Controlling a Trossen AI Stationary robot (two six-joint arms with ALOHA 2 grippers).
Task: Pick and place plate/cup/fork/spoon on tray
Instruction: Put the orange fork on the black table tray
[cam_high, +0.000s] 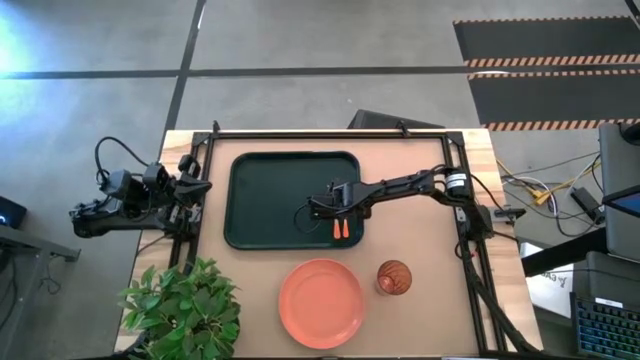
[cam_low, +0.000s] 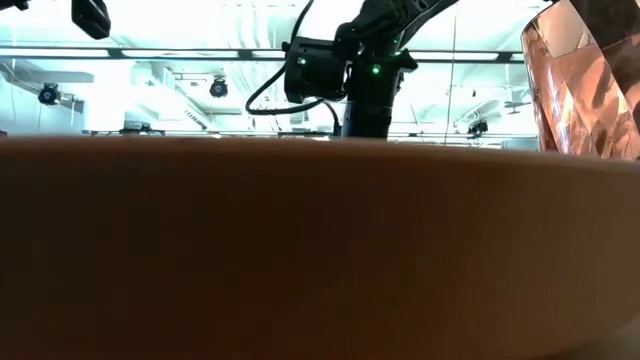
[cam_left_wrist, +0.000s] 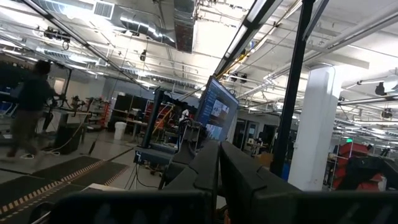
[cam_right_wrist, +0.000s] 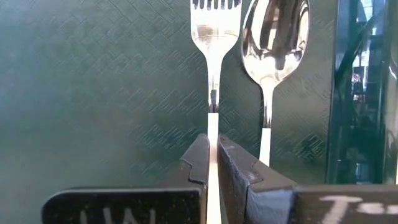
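Right gripper (cam_right_wrist: 212, 165) is clamped on the fork (cam_right_wrist: 214, 37) handle, long axis running straight ahead over the tray (cam_high: 270, 190); the spoon (cam_right_wrist: 273, 43) lies parallel just beside. Plate (cam_high: 320, 303) and cup (cam_high: 393, 277) remain off-tray. Left gripper (cam_high: 190, 187) parked closed, farther away.

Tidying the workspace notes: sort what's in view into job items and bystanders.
Job:
tray
fork, in the shut right gripper
spoon, beside the fork on the tray
plate
cup

Bystanders:
plant
left gripper, parked and shut
person in the room
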